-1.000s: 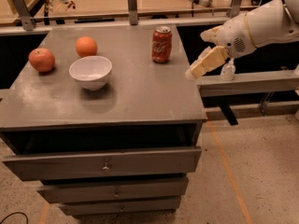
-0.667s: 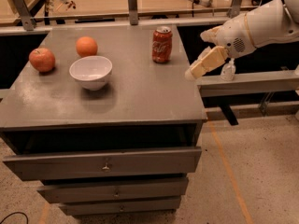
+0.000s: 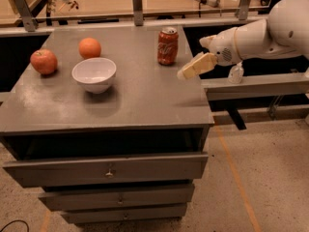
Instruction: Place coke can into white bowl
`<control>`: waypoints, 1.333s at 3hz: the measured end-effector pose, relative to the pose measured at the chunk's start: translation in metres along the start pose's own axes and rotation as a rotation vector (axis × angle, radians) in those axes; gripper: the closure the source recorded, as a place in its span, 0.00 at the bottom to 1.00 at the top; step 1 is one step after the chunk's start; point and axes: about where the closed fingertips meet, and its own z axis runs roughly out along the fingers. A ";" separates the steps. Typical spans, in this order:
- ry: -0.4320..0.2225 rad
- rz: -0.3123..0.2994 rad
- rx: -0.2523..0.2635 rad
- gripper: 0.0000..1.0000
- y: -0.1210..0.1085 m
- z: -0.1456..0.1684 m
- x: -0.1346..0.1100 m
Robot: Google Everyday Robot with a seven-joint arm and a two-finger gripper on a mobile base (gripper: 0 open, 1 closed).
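Observation:
The red coke can (image 3: pixel 167 46) stands upright at the back right of the grey cabinet top (image 3: pixel 140 95). The white bowl (image 3: pixel 94 74) sits left of centre, empty. My gripper (image 3: pixel 189 69) hangs over the right edge of the top, just right of and slightly nearer than the can, not touching it. It holds nothing.
A red apple (image 3: pixel 43 62) lies at the far left and an orange (image 3: pixel 90 48) sits behind the bowl. The cabinet has several drawers (image 3: pixel 108 169) below. A grey rail (image 3: pixel 256 83) runs to the right under my arm. A wooden bench stands behind.
My gripper has moved left, closer to the coke can. The can, bowl and fruits have not moved.

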 end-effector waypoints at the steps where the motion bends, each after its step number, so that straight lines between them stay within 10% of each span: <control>1: -0.059 -0.005 0.008 0.00 -0.025 0.030 -0.008; 4: -0.164 -0.014 0.118 0.16 -0.083 0.077 -0.029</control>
